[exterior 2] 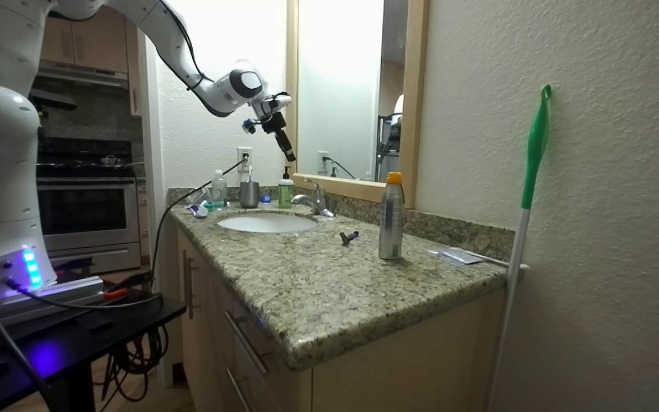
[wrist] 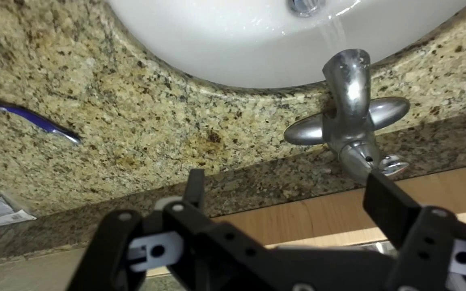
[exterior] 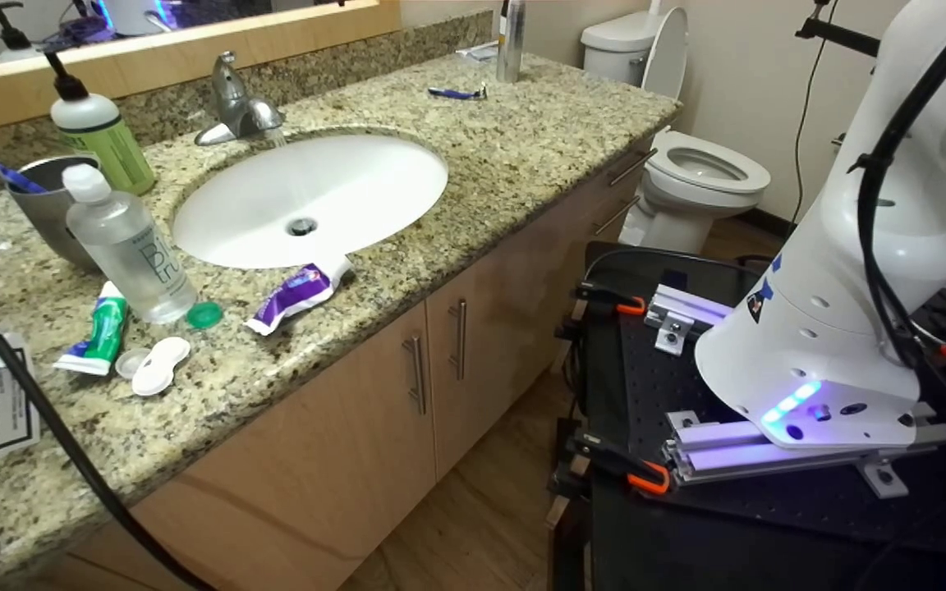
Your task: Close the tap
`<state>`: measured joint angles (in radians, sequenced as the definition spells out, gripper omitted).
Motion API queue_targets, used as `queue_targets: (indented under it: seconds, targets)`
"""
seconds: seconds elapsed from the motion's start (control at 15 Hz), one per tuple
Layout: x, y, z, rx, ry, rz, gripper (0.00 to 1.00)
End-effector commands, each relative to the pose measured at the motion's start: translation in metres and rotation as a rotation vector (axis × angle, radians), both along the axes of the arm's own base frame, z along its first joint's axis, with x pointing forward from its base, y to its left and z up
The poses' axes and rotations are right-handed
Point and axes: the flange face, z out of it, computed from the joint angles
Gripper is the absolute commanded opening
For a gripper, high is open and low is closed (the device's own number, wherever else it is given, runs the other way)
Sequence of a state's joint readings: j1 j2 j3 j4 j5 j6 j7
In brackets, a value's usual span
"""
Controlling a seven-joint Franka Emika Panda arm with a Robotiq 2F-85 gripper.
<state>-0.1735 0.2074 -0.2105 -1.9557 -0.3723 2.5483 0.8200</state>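
Robotiq gripper (wrist: 285, 188) hangs tilted downward above the counter (wrist: 136, 121), its two fingers (wrist: 390, 206) spread wide apart. Lower down and apart from them, the chrome tap (wrist: 348, 121) stands at the back rim of the white oval basin (wrist: 257, 60). The tap's long axis runs from the stone backsplash (wrist: 265, 182) side out over the basin, its spout (wrist: 350, 76) pointing roughly toward the drain (wrist: 303, 6) and letting out a thin stream of water (wrist: 334, 34). The base plate (wrist: 306, 129) lies crosswise, roughly along the backsplash. In an exterior view the lever handle (exterior: 225, 82) slants up from the body. Near the tap stands a green soap bottle (exterior: 99, 135); past it a grey cup (exterior: 39, 215) holds a toothbrush (exterior: 13, 175), with a clear bottle (exterior: 132, 254) just beside. A purple tube (exterior: 300, 295) lies just beside the basin's front rim. Along the counter the opposite way lies a blue razor (wrist: 34, 118), and beyond it stands a silver can (exterior 2: 390, 229) with an orange cap (exterior 2: 393, 178).
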Motion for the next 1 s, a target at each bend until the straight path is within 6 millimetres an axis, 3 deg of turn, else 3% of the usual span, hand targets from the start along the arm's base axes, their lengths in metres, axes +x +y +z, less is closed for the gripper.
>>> queue_targets:
  seconds: [0.0,0.33,0.4,0.6,0.93]
  targets:
    - [0.055,0.013,-0.027,0.03,-0.045,-0.191,1.0]
    - [0.12,0.004,-0.051,0.064,-0.19,-0.435,1.0]
    - [0.094,0.013,-0.044,0.073,-0.153,-0.354,1.0]
    - [0.116,0.006,-0.057,0.063,-0.191,-0.41,1.0]
    - [0.102,0.012,-0.079,0.181,0.041,-0.368,1.0]
